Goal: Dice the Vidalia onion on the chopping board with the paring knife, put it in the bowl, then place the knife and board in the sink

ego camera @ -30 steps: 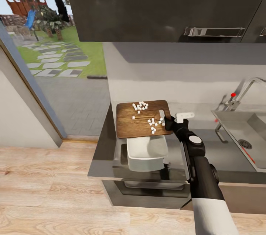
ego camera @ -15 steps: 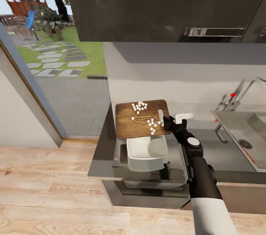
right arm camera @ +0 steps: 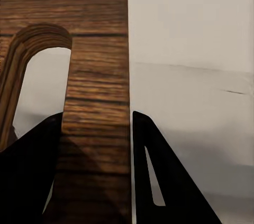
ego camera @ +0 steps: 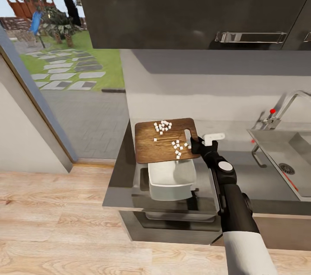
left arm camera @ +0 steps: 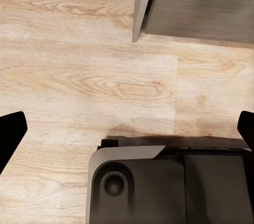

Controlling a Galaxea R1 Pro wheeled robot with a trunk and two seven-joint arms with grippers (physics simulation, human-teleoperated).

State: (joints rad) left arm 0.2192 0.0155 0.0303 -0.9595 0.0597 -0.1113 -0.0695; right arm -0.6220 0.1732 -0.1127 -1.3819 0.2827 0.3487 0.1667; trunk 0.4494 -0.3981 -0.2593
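With my right gripper clamped on the chopping board, I've lifted and tilted it slightly more, nudging onion pieces toward the bowl.

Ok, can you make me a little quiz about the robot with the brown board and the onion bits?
1. True or false: the right tool grips the chopping board by its slotted end.
2. Where do the onion pieces lie? A) in the bowl B) on the board C) in the sink
3. Fill in: the white ____ sits just in front of the board, partly under its near edge.

Key: 1 true; 2 B; 3 bowl.
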